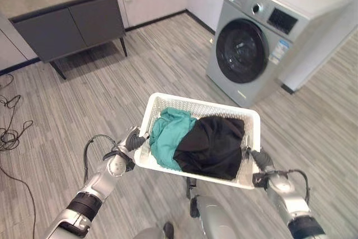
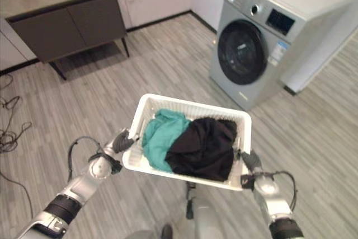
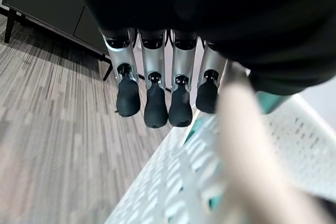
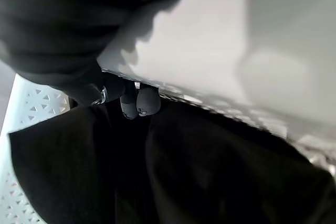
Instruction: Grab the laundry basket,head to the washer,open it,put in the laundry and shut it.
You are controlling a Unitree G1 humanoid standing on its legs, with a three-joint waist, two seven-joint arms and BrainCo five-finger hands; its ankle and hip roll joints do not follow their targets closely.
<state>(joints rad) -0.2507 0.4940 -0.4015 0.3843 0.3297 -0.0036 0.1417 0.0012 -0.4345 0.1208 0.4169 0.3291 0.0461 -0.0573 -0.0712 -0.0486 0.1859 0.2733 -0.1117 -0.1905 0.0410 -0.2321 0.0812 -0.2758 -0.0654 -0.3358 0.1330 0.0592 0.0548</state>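
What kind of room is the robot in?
Probably a laundry room or utility corner of a home: there's a washer with its door shut, a basket of clothes held out in front, and a dark cabinet on the wood-look floor.

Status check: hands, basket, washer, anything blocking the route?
Left hand and right hand shut on laundry basket ends, carried with green and black laundry inside. Washer ahead-right, door closed. Floor between looks clear.

A white perforated plastic laundry basket (image 2: 146, 106) is held between the left hand (image 2: 119, 141) and right hand (image 2: 250, 162), one at each short end. Inside it, a teal cloth (image 2: 159, 135) lies beside a black garment (image 2: 204, 146). Beyond the basket stands a silver front-loading washer (image 2: 268, 37), its round dark door closed.
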